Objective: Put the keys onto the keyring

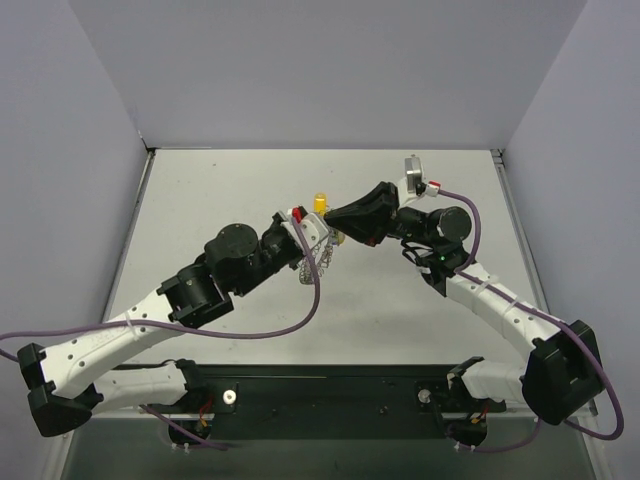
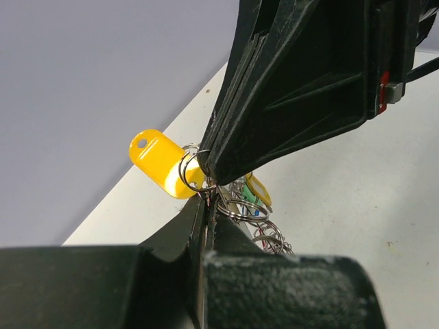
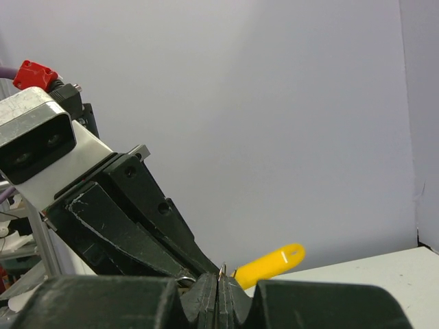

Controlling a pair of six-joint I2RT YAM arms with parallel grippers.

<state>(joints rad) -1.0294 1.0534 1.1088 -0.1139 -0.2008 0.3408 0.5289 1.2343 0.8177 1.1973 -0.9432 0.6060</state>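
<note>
The oblong yellow plastic tag [image 2: 159, 163] looks smooth and glossy; the silvery metal wire rings [image 2: 267, 240] shine; the white surface [image 2: 357, 205] is matt.

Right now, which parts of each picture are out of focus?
Left wrist view: the near fingers are blurred, the yellow key tag is sharp. Right wrist view: the near fingers blur too. Top external view: sharp, evenly lit.

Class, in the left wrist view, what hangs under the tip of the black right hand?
Silvery wire rings and a green plastic key head show; the left hand hides their lower part.
</note>
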